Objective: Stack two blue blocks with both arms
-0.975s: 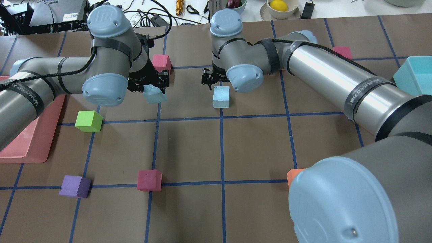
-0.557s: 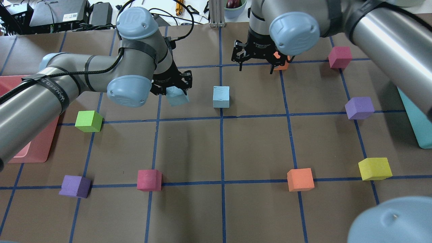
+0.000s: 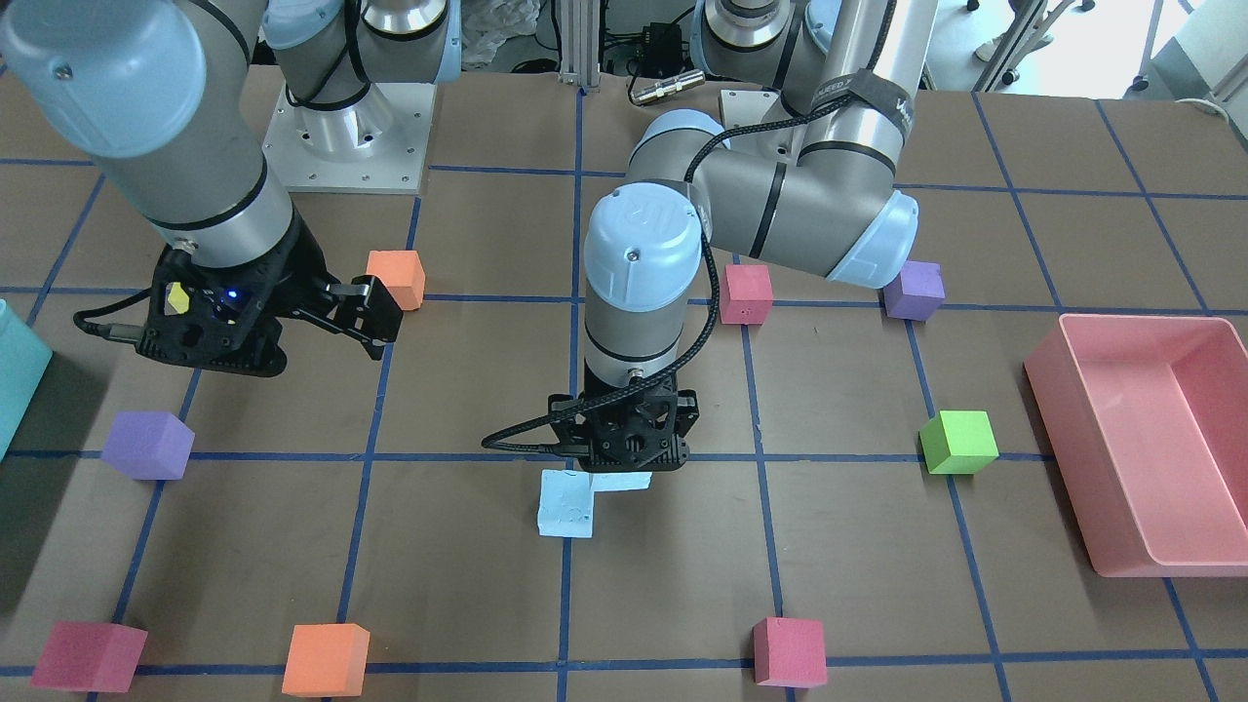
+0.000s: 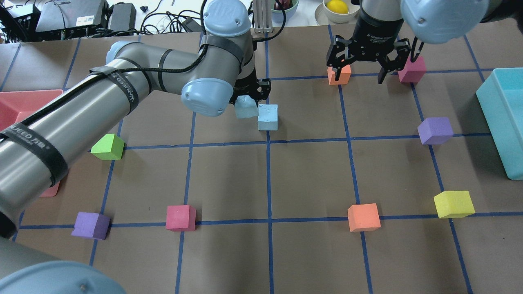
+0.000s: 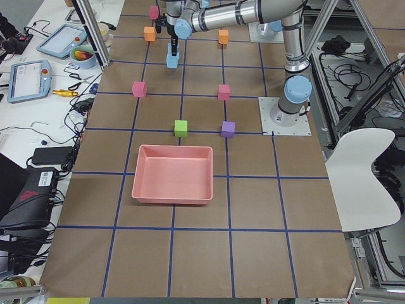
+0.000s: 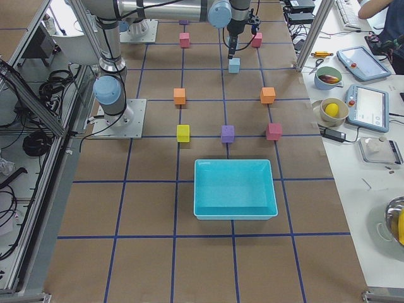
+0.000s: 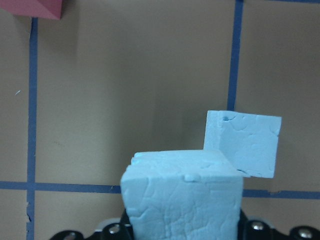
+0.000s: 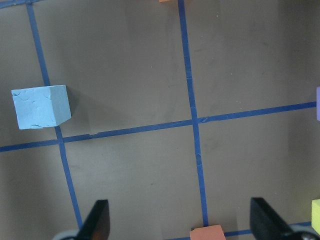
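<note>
Jaws of the left gripper (image 4: 250,98), clamped on the raised blue block (image 4: 246,108), have swung it rightward to just left of the resting blue block (image 4: 267,117) on the worktop (image 4: 310,171), while the right gripper (image 4: 360,73), jaws apart and empty, has backed off far right, so stacking looks close.

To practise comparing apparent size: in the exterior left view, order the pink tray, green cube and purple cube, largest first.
1. pink tray
2. green cube and purple cube: they look alike, unranked.

Blue blocks (image 4: 267,117) 2; other cubes (image 4: 363,217) 9, seemingly; bins (image 4: 494,126) 2.
</note>
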Available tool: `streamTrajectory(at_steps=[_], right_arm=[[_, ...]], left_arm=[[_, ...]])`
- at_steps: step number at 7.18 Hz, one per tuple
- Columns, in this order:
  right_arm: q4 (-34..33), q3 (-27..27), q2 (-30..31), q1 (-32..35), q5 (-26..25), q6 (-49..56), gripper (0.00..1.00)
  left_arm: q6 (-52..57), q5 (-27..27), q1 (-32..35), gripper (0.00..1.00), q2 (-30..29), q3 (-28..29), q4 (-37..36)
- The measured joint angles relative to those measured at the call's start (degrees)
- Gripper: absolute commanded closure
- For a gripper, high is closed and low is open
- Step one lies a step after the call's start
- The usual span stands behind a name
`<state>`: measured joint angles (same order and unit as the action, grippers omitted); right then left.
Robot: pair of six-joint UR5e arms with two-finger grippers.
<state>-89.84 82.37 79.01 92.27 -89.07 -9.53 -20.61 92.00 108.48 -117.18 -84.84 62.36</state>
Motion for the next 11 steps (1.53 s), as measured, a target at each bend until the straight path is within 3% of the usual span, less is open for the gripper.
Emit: streamTrajectory(at_steps=[3, 6, 8, 9, 11], right_arm=[[4.15, 3.07, 5.48, -0.97, -0.23, 3.75, 0.0], [4.76, 5.07, 7.24, -1.02, -0.18, 6.7, 0.0], [4.03, 5.47, 7.32, -0.97, -0.5, 7.89, 0.0], [3.68, 5.73, 7.38, -0.94, -0.6, 8.02, 0.0], [3.44, 6.18, 7.58, -0.98, -0.72, 8.06, 0.0]], left_arm=[[-1.32, 1.15, 2.21, 1.0, -5.29, 3.5, -0.35], [-2.44, 1.25, 3.67, 1.0, -6.56, 3.68, -0.57], [-2.41, 1.28, 3.77, 0.4, -7.09, 3.76, -0.96], [-2.37, 1.31, 3.77, 0.18, -7.3, 3.78, -1.61], [-2.33, 1.34, 3.77, 0.11, -7.69, 3.79, -2.46]])
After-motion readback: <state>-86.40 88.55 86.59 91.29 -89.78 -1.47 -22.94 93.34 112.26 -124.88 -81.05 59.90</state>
